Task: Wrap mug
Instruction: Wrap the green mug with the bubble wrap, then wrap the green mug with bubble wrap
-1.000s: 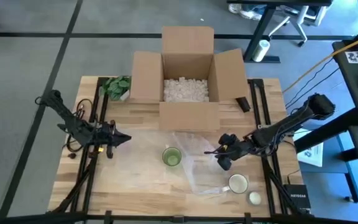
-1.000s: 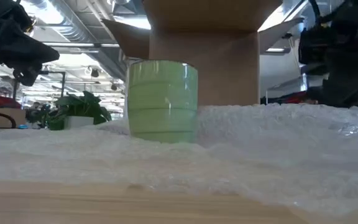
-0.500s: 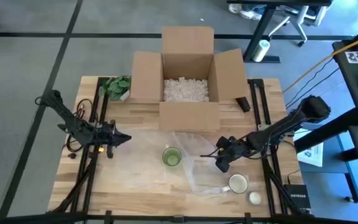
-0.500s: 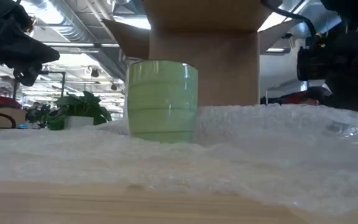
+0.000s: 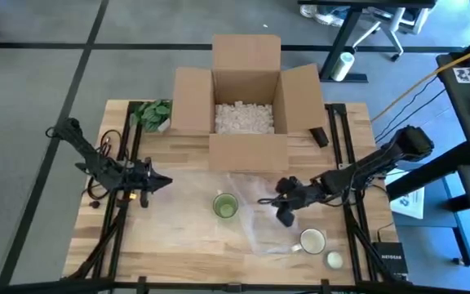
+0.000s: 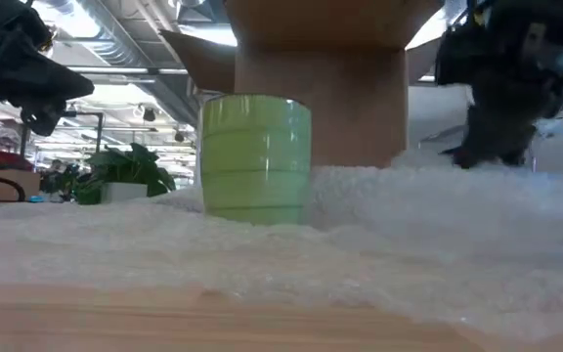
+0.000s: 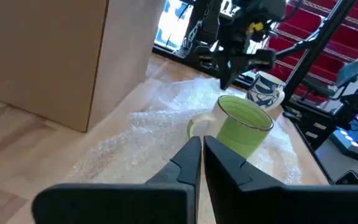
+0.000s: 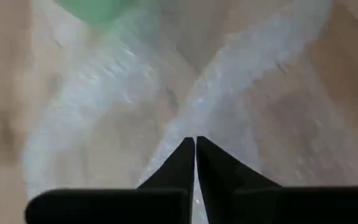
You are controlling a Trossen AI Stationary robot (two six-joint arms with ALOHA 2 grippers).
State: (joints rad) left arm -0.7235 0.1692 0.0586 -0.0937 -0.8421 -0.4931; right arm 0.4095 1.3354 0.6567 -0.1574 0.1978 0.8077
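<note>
A green mug [image 5: 225, 206] stands upright on a sheet of bubble wrap [image 5: 261, 214] spread over the middle of the wooden table [image 5: 178, 245], its handle showing pale on one side in the left wrist view. The right gripper [image 5: 269, 198] sits at about three o'clock from the mug, near it but apart, low over the wrap; its two dark fingers [image 8: 185, 155] are pressed together with a raised fold of the wrap pinched between them, the sheet running up into the tips in the right wrist view. The left gripper [image 5: 166, 182] hangs at about ten o'clock from the mug, off the edge of the wrap and above bare wood, with its fingers [image 7: 188, 163] closed against each other and nothing between them. At twelve o'clock from the mug stands an open cardboard box [image 5: 247, 90] with white packing peanuts [image 5: 243, 118] inside. A small green plant [image 5: 153, 113] sits at the table's far left corner, beside the box. A white mug with blue markings [image 5: 312, 240] stands at about four o'clock from the green one, just off the wrap's corner, with a small pale round object [image 5: 334, 260] beside it.
</note>
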